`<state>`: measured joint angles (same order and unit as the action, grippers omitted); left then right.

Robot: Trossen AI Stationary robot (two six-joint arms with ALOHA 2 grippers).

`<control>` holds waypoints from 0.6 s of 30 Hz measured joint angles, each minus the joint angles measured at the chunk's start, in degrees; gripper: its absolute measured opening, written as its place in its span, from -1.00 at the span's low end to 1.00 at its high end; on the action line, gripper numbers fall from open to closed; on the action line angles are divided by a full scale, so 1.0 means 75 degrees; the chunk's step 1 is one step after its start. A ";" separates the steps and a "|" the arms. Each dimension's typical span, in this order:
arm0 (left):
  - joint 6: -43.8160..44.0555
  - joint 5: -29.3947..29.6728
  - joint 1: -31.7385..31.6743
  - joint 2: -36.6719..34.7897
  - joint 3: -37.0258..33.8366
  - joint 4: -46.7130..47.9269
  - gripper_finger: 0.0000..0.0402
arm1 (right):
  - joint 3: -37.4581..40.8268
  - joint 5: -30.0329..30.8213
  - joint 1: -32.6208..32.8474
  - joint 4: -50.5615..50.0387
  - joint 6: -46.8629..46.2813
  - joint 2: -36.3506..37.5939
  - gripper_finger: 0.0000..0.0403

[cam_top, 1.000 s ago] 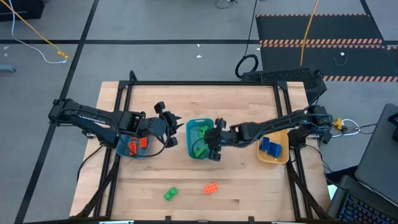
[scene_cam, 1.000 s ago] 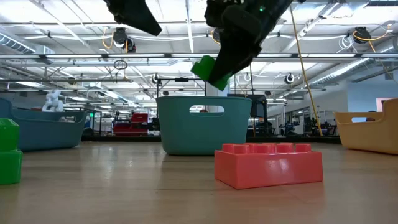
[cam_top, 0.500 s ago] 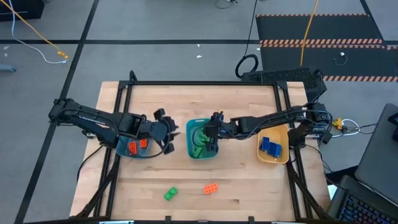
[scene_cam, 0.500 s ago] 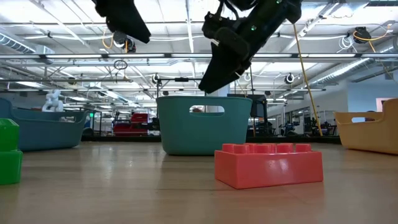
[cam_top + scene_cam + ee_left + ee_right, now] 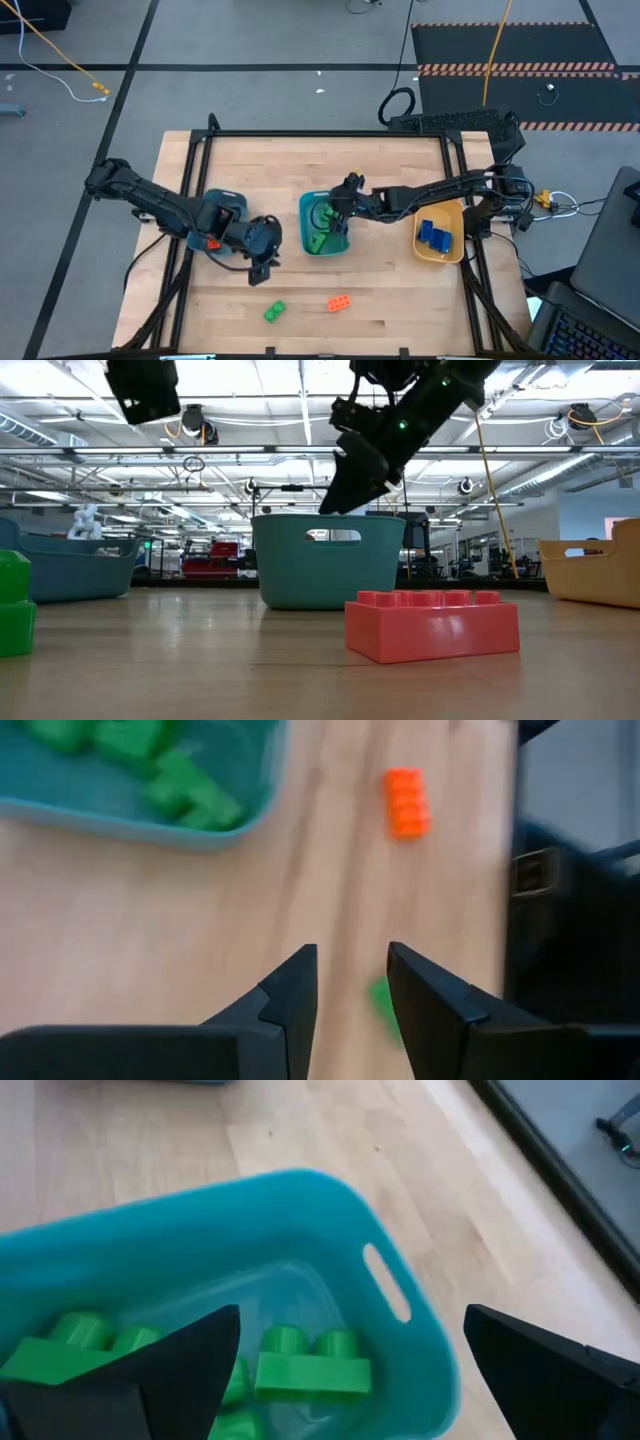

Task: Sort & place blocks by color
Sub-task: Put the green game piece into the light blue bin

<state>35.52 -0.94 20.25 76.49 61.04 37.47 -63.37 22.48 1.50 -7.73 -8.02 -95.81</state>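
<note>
My right gripper [image 5: 343, 197] hangs wide open above the middle teal bin [image 5: 305, 215], which holds several green blocks [image 5: 312, 1370]. My left gripper [image 5: 262, 264] hovers open over bare table between the left teal bin [image 5: 222, 201] and the two loose blocks. Nothing is between its fingers [image 5: 290, 1000]. A green block [image 5: 274, 312] and an orange block [image 5: 339, 303] lie flat on the table near its front edge. Orange blocks [image 5: 211, 243] lie in the left bin. Blue blocks [image 5: 436, 237] lie in the yellow-tan bowl [image 5: 452, 255].
The three containers stand in a row across the table's middle. A black frame [image 5: 330, 133] runs along the table's edges. Bare wood lies in front of the containers around the two loose blocks and behind them toward the far edge.
My right gripper has opened over the middle bin and let go of a green block, which has dropped into the bin. The gripper has then drawn back toward the far edge. My left gripper has swung from between the left and middle bins toward the near edge, closer to the loose blocks.
</note>
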 joint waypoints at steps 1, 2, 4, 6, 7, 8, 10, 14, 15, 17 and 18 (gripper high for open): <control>0.0225 -0.0063 0.0069 0.0087 0.0037 -0.0175 -0.38 | 0.0082 0.0000 -0.0001 0.0059 -0.0023 0.0000 0.87; 0.0442 -0.0085 0.0153 0.0152 0.0103 -0.0268 -0.38 | 0.0158 0.0000 0.0000 0.0062 -0.0022 0.0000 0.87; 0.0851 -0.0079 0.0413 0.0196 0.0184 -0.0032 -0.38 | 0.0251 0.0043 -0.0043 0.0132 0.0014 0.0000 0.87; 0.1268 -0.0080 0.0620 0.0435 0.0494 -0.0074 -0.38 | 0.0274 0.0296 -0.0098 0.0152 0.0041 0.0000 0.87; 0.1423 -0.0071 0.0750 0.0543 0.0637 -0.0006 -0.38 | 0.0280 0.0411 -0.0115 0.0202 0.0105 0.0000 0.87; 0.1578 -0.0052 0.0888 0.0653 0.0790 0.0338 -0.38 | 0.0285 0.0442 -0.0147 0.0296 0.0209 0.0000 0.87; 0.1824 0.0004 0.1077 0.1009 0.1193 0.0943 -0.38 | 0.0285 0.0437 -0.0163 0.0484 0.0391 0.0000 0.87; 0.2124 0.0006 0.1368 0.1847 0.1962 0.2391 -0.38 | 0.0285 0.0429 -0.0149 0.0807 0.0524 0.0028 0.87; 0.2146 -0.0011 0.1391 0.2090 0.2126 0.2639 -0.38 | 0.0285 0.0428 -0.0152 0.0765 0.0572 0.0100 0.87; 0.2164 -0.0090 0.1466 0.2518 0.2363 0.3089 -0.38 | 0.0287 0.0434 -0.0150 0.0847 0.0639 0.0239 0.87; 0.2172 -0.0129 0.1469 0.2685 0.2440 0.3429 -0.38 | 0.0285 0.0444 -0.0145 0.0817 0.0648 0.0358 0.87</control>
<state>51.81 -1.91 31.27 96.63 79.34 63.19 -61.23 25.81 0.41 -1.61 -3.16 -93.13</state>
